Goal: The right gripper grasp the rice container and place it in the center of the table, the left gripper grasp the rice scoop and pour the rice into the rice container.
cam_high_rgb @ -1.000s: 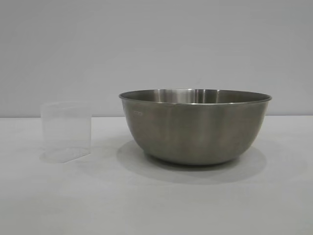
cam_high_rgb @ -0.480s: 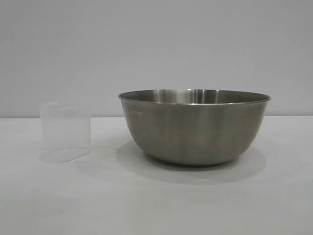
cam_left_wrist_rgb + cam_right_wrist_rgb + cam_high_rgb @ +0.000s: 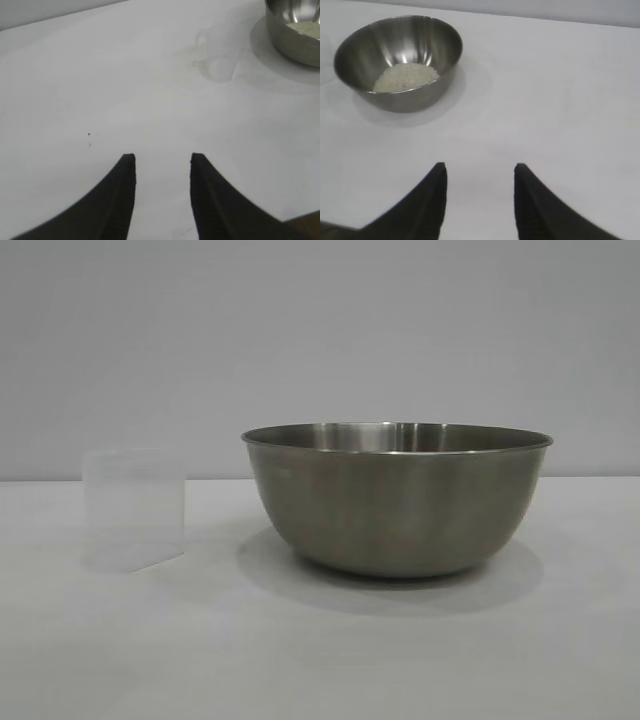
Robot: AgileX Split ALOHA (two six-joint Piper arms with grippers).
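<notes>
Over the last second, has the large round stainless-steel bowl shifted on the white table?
No. The steel bowl keeps its place beside the clear plastic measuring cup on the table in the exterior view.

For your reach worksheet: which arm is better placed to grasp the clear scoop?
Left: the rice scoop stands left of the rice container, ahead of the open left gripper.

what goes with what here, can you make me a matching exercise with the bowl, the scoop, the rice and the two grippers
1. rice container
2. rice scoop
3. rice
4. left gripper and right gripper

a. heaped inside the steel bowl
b. open, holding nothing, over bare table
c. clear, standing upright beside the bowl
d. brushed steel, biggest thing there

Pairs: 1-d, 2-c, 3-a, 4-b
</notes>
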